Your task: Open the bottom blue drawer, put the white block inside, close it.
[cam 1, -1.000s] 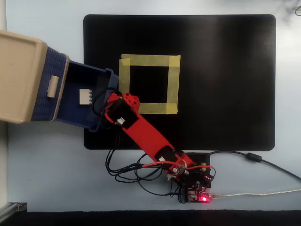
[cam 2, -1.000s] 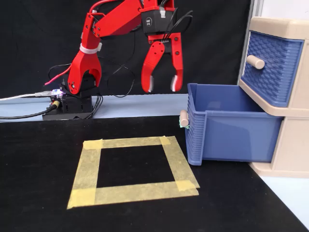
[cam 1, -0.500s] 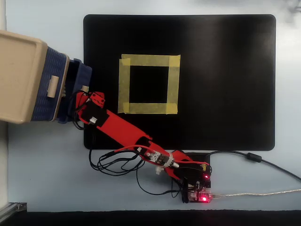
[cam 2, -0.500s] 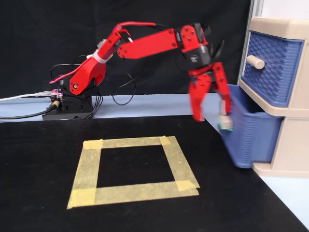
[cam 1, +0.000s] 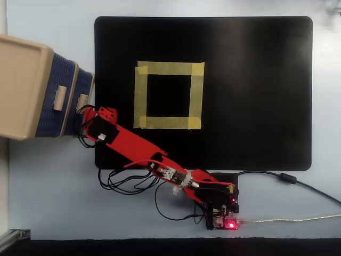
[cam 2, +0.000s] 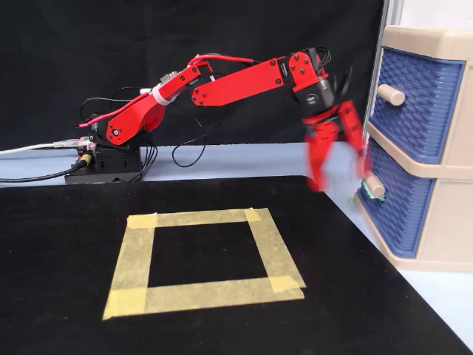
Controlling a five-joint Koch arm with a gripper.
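Here the claw (cam 2: 341,174) hangs spread beside the handle (cam 2: 374,186) of the bottom blue drawer (cam 2: 403,200), which looks shut. I judge that the closing step is done: next, draw back to rest. The white block is nowhere visible.

No readable text, labels, brands, numbers or signs in either view. Cabinet (cam 2: 432,148), drawers, tape square (cam 2: 203,259), mat (cam 1: 250,96) and arm (cam 2: 236,81) carry no legible markings. Board at arm base (cam 1: 226,221) shows only a red light; any print there is too small to read.
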